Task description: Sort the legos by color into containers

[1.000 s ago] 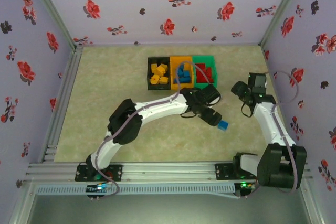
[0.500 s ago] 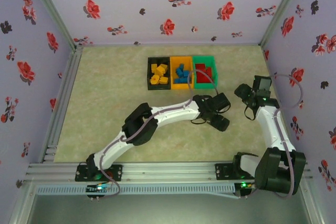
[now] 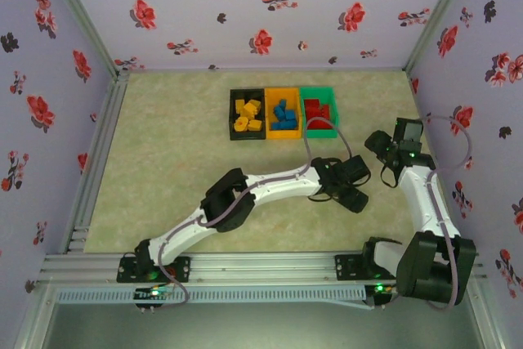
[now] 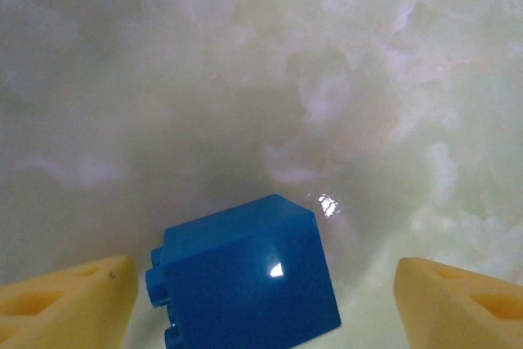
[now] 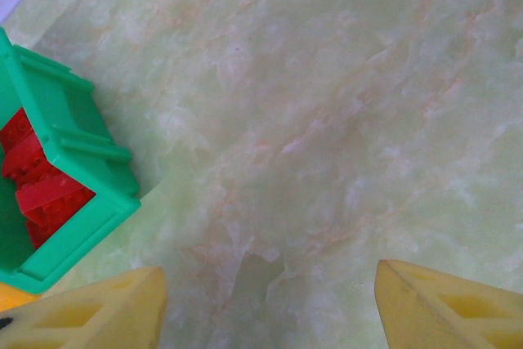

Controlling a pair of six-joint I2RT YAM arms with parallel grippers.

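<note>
Flanked blue lego [image 4: 245, 279] on counter [image 4: 245, 79] with left jaws spread; hung right jaws spread and empty. Judged it light, rigid, slick; best pinched across flat sides.

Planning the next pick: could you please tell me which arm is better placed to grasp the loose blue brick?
Left: the left end effector, open, straddles the blue brick; the right end effector hangs over bare table.
</note>
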